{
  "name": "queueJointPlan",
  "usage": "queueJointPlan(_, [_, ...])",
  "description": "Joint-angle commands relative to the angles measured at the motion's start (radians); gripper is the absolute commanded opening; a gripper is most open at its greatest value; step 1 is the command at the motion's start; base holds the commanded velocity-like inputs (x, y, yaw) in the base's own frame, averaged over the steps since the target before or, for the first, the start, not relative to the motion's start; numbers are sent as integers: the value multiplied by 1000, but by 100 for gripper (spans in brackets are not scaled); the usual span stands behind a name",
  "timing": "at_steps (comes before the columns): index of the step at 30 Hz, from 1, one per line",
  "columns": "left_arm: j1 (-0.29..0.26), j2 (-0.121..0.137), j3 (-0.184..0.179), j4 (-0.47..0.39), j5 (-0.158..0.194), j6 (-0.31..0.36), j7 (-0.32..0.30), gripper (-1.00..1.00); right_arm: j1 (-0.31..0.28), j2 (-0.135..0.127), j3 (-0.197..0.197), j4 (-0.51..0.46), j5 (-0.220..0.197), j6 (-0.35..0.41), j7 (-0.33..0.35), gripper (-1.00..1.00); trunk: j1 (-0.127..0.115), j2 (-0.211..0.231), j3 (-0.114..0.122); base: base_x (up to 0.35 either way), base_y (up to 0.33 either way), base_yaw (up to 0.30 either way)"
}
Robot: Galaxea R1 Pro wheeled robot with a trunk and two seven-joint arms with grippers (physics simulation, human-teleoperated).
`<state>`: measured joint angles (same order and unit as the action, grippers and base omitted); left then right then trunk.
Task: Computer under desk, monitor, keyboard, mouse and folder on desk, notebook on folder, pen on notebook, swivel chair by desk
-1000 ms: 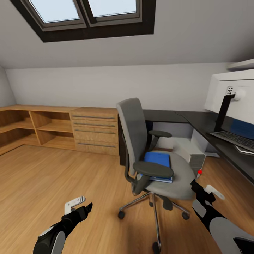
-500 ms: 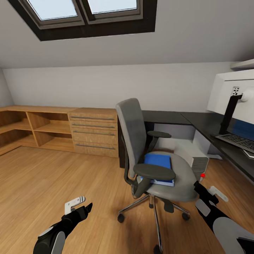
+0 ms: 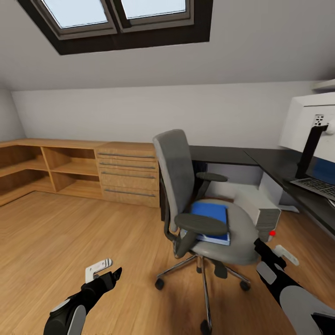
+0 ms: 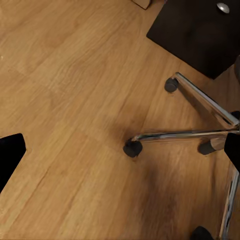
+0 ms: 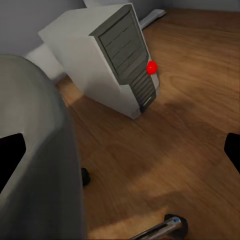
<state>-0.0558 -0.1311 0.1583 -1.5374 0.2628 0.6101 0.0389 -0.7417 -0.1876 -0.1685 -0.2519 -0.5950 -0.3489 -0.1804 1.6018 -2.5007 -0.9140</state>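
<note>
Under the sloped grey ceiling of the bedroom [image 3: 260,51], the desk [image 3: 274,165] is seen running along the far wall and down the right side, with the monitor [image 3: 309,125] standing on it and the keyboard [image 3: 318,186] lying just in front of the stand. Nearer the middle of the floor, right beside the robot's right gripper, the swivel chair [image 3: 179,181] is turned side-on, and the computer [image 3: 260,209] is set on the floor beside the desk, just behind the seat. On the seat the folder [image 3: 210,215] is lying flat, partly hidden by the near armrest, so the step in hand is judged to be the approach to the chair to fetch it; a closer stand and a reach over the armrest would be called for next. From the head, the left gripper [image 3: 106,271] and the right gripper [image 3: 274,253] are seen held low; both are spread apart and nothing is held. From the right wrist the computer's vented front and red light are shown close up, while from the left wrist the chair's chrome spokes and castors are shown
</note>
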Motion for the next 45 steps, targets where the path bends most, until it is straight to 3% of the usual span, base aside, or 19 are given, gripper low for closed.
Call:
queueJointPlan(1, [-1, -1, 1, -1, 10, 6, 4, 100, 1, 0, 9, 3, -22, -4, -1, 100, 0, 0, -1, 0, 0, 255])
queueJointPlan(16, [-1, -2, 0, -1, 10, 4, 4, 100, 1, 2, 10, 4, -22, -4, -1, 100, 0, 0, -1, 0, 0, 230])
queueJointPlan(26, [-1, -2, -29, 0, 8, 4, 7, 100, 1, -1, 8, 3, -23, -4, 1, 100, 0, 0, -1, 135, -61, -148])
queueJointPlan(37, [-1, -1, -38, 0, 8, 4, 7, 100, 1, -3, 7, 3, -23, -4, 1, 100, 0, 0, -1, 76, -30, -88])
queueJointPlan(45, [-1, -6, -31, -15, 6, -3, 5, 100, 0, 43, 14, 8, 9, -35, -20, 100, 0, 0, -1, 0, 0, 0])
